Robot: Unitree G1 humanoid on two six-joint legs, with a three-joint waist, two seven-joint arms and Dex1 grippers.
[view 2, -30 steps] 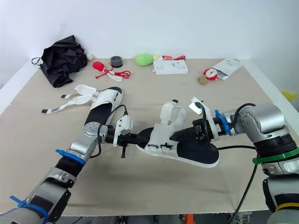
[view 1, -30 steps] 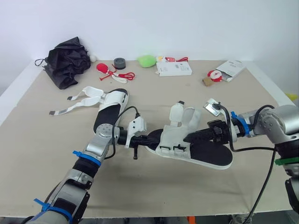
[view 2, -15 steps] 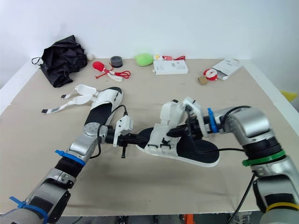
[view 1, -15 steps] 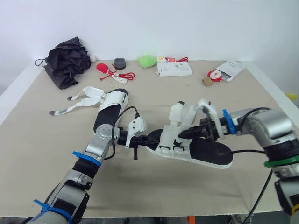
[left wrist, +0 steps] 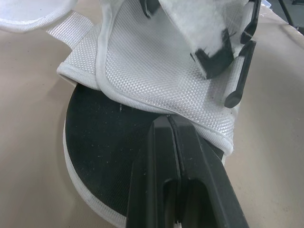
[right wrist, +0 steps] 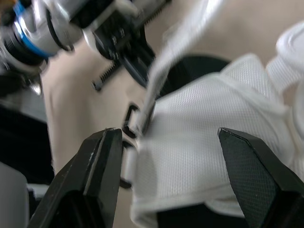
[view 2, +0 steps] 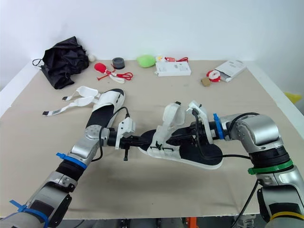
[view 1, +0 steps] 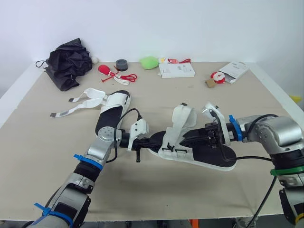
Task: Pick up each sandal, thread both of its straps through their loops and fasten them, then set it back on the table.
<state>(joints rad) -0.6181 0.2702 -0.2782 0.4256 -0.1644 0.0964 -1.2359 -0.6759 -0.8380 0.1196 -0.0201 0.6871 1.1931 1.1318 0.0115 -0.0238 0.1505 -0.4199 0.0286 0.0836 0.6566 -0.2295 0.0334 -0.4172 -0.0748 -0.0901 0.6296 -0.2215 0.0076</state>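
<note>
Right gripper [right wrist: 168, 137] lowered, spread; left gripper [left wrist: 169, 119] closed, seemingly on sandal [view 1: 216, 154]

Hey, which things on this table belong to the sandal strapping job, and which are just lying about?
Job: near sandal; far sandal, straps loose.
Lying about: black fabric bundle; red object with cord; dark tape roll; green lump; white box; white packet.

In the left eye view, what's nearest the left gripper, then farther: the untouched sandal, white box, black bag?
1. The untouched sandal, just left of the left gripper.
2. The white box, far middle.
3. The black bag, far left corner.
</note>
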